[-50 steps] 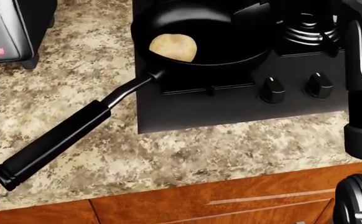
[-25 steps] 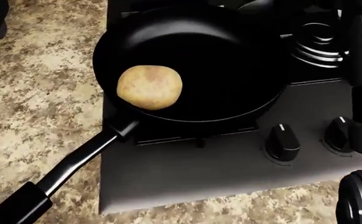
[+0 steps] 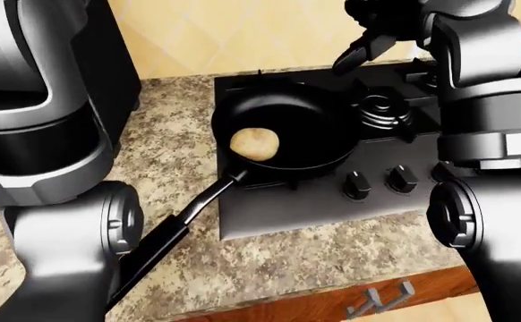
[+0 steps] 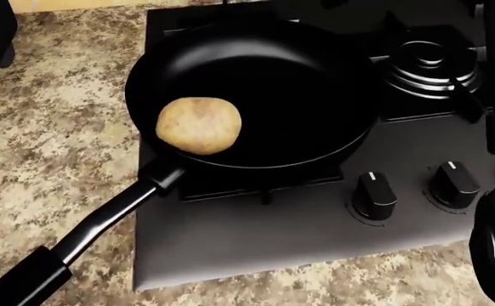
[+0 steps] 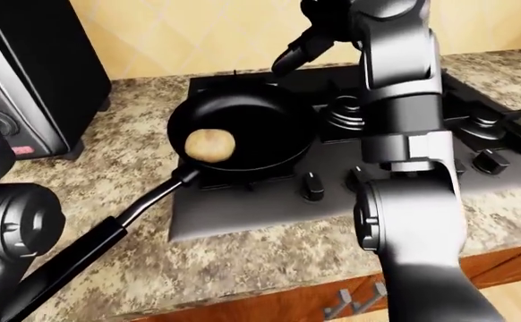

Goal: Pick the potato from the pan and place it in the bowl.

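Observation:
A tan potato [image 4: 199,125] lies in the left part of a black frying pan [image 4: 290,95] on the left burner of a black stove [image 4: 256,236]. The pan's long handle [image 4: 103,223] points down-left over the granite counter. My right hand [image 3: 361,48] hangs raised above the stove's upper edge, up and right of the pan, fingers spread and holding nothing. My left arm [image 3: 46,134] fills the left of the left-eye view, with its hand out of the picture. No bowl shows in any view.
A coiled burner [image 4: 426,64] sits right of the pan, with two knobs [image 4: 375,194] below it. A black appliance [image 5: 28,80] stands on the counter at the left. Wooden drawers with handles [image 3: 382,295] run under the counter edge.
The head view has moved in over the stove, so the pan and potato look larger and lower in the picture than a second ago. The potato stays in its place in the pan.

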Controlling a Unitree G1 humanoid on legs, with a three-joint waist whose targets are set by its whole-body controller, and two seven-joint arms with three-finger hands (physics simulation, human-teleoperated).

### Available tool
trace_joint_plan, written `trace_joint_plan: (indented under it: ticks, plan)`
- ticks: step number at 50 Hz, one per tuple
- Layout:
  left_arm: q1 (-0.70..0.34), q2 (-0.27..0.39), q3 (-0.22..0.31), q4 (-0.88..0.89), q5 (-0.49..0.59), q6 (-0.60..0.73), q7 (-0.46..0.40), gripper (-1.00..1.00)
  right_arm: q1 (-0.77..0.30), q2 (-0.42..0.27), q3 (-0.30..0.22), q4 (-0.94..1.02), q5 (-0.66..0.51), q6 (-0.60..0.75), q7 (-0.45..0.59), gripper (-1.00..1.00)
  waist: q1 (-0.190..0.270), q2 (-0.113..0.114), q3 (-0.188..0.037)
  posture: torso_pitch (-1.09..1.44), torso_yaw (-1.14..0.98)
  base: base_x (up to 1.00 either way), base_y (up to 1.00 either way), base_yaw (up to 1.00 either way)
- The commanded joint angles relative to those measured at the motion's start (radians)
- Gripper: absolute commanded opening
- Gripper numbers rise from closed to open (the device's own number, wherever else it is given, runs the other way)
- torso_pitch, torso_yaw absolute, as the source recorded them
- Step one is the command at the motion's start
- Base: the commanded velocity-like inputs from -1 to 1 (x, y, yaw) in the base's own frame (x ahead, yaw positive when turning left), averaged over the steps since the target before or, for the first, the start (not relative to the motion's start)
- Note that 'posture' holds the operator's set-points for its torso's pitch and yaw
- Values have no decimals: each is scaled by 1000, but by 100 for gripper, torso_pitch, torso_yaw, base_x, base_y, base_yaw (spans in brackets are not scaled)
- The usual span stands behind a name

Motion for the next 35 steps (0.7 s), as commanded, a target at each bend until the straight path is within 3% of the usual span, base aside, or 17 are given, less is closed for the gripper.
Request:
trace_joint_plan:
  ticks: [1,13,16,17,22,35]
  plan:
    - [-38,10,8,-19,14,-29,-2,100,-54,-9,-5,-9,-26,-70,21,100,1,0,-31,0,0,0,0,0]
    - [-41,7,13,-20,36,-28,-20,100,-194,14,13,209,-149,-205,75,100,-4,8,-37,0,0,0,0,0]
    - [-44,5,11,-29,39,-21,-23,100,-237,26,9,274,-168,-219,68,100,-3,8,-40,0,0,0,0,0]
    - [-46,5,11,-29,40,-20,-24,100,-254,25,15,306,-195,-206,24,100,-3,8,-40,0,0,0,0,0]
    - [-58,6,9,-31,46,-12,-29,100,-310,38,38,378,-237,-272,69,100,1,4,-41,0,0,0,0,0]
    - [-68,14,12,-25,54,-14,-42,100,-333,83,36,460,-318,-353,92,100,4,4,-46,0,0,0,0,0]
